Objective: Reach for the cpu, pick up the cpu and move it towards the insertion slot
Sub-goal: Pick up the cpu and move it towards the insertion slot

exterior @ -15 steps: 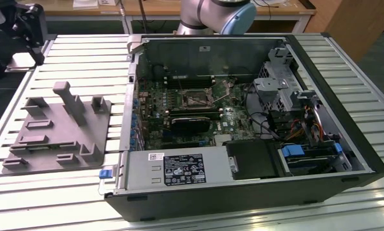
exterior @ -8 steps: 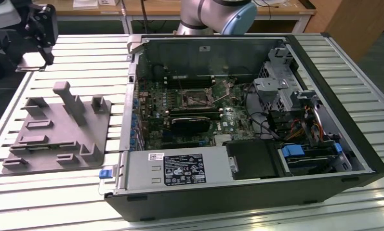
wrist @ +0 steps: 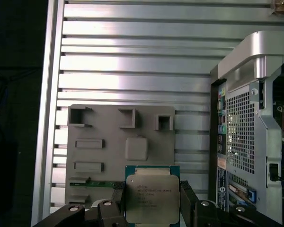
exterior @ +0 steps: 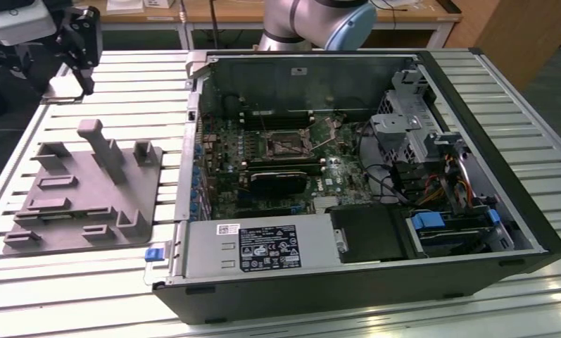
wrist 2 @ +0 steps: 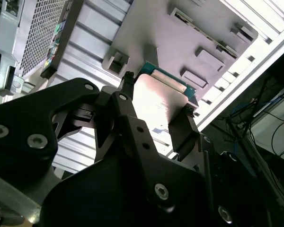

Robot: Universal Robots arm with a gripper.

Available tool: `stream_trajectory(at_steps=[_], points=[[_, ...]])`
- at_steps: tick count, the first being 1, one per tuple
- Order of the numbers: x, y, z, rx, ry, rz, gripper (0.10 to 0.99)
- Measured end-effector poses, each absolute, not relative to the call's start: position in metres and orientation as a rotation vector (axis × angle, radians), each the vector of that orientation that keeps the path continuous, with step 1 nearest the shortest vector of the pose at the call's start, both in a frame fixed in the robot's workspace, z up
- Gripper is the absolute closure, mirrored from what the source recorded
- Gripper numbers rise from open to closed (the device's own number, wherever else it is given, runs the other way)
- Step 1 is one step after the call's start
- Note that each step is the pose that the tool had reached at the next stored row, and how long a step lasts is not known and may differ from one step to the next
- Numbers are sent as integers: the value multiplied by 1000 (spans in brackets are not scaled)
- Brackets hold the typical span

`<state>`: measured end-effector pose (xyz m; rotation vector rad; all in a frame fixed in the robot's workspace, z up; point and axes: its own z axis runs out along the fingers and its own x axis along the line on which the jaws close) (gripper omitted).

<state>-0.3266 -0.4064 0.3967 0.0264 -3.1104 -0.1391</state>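
1. The tool (wrist: 152, 189) is clamped on the cpu (wrist: 152, 201). In the first wrist view a black finger (wrist: 117, 193) presses against each of two opposite edges of the chip. The silvery top plate and its green board edge show between them.
2. In the second wrist view the tool (wrist 2: 158, 94) is seen past its own black linkages. The cpu (wrist 2: 156, 101) sits flat between the two fingertips (wrist 2: 182, 127) and touches both, its plate glaring bright.
3. The cpu hangs in the air above the grey plastic fixture (wrist: 120, 146), which lies on the slatted metal counter (wrist: 132, 61). In both wrist views the chip overlaps one edge of the fixture (wrist 2: 194, 28) and looks large against it, so it is lifted clear rather than resting there.
4. In the exterior view the tool (exterior: 85, 81) is over the counter (exterior: 64, 282), on the exterior view's left. It is raised above the slats, over the fixture (exterior: 83, 190).
5. The insertion slot (exterior: 285, 146) sits on the motherboard inside the open computer case (exterior: 355, 299), towards the exterior view's right of the tool. It is well apart from the tool and the cpu, with the case's side wall between them.
6. A black card (exterior: 278, 184) lies just beside the slot on its nearer side.
7. The case's perforated rear panel (wrist: 246, 142) stands beside the fixture in the first wrist view. The arm's (exterior: 308, 21) grey joint rises behind the case in the exterior view.
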Motion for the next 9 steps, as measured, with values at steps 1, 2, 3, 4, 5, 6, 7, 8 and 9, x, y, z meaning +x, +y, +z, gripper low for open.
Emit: stream_trajectory(at_steps=[1, 2, 3, 4, 5, 6, 7, 8, 9], points=[[-324, -406, 397, 26, -3110, -139, 545], [-322, -406, 397, 26, -3109, -139, 545], [-319, -406, 397, 26, -3109, -139, 545], [-317, -406, 397, 26, -3108, -139, 545], [-315, -406, 397, 26, -3108, -139, 545], [-312, -406, 397, 26, -3107, -139, 545], [-310, -406, 397, 26, -3107, -139, 545], [-308, -406, 397, 26, -3106, -139, 545], [-305, -406, 397, 26, -3105, -139, 545]])
